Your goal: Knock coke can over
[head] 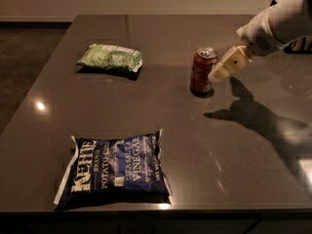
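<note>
The coke can [202, 70], red with a silver top, stands upright on the dark table [161, 111], right of centre. My gripper [218, 73] comes in from the upper right on a white arm. Its cream fingertips are right beside the can's right side, at about the height of its top. I cannot tell whether they touch the can.
A green chip bag [111, 58] lies at the back left. A blue Kettle chip bag [115, 169] lies near the table's front edge. The arm casts a shadow [253, 116] on the table right of the can.
</note>
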